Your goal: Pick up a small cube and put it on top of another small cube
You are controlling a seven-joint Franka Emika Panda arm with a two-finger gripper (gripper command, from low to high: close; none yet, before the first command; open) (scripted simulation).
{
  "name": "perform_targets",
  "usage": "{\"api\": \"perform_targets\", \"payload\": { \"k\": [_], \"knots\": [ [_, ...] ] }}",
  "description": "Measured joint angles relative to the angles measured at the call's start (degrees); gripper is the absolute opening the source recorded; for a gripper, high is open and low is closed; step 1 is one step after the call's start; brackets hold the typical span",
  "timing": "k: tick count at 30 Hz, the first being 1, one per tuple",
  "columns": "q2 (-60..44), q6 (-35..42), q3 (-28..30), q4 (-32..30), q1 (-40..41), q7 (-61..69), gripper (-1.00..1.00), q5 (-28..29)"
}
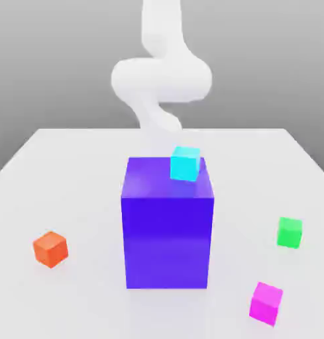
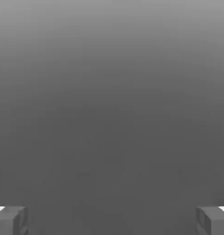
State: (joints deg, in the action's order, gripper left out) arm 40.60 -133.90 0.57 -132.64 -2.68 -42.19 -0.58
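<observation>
Hand (image 2: 112, 221), fingers (image 2: 10, 222) wide apart (arm (image 1: 162, 79) bent)

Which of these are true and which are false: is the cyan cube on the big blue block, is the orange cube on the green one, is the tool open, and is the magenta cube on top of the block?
1. The cyan cube sits on top of the big blue block. True.
2. The orange cube is stacked on the green cube. False: the orange cube and the green cube lie far apart on the table.
3. The tool is open. True.
4. The magenta cube is on top of the blue block. False: the magenta cube is on the table.
</observation>
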Motion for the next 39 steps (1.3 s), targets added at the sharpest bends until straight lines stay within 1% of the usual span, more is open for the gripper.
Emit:
{"api": "perform_targets", "payload": {
  "k": [10,17,21,26,30,31,37,39],
  "knots": [
    [-21.17,-8.49,0.71,-3.45,-9.31,15.16,0.00,-2.86],
    [-35.69,-14.38,-1.16,-5.85,-13.81,24.79,0.00,-3.76],
    [-43.95,-17.80,-2.21,-7.24,-16.52,29.05,0.00,-2.51],
    [-54.22,-22.26,-2.88,-8.77,-18.47,32.33,0.00,1.41],
    [-62.53,-28.33,-2.32,-7.60,-19.30,32.21,0.00,2.81],
    [-64.61,-29.97,-2.16,-7.19,-19.43,32.12,-1.00,2.96],
    [-65.65,-30.70,-2.10,-6.98,-19.48,32.02,-1.00,3.10],
    [-63.83,-29.27,-2.26,-7.36,-19.36,32.09,-1.00,3.04]
  ]
}}
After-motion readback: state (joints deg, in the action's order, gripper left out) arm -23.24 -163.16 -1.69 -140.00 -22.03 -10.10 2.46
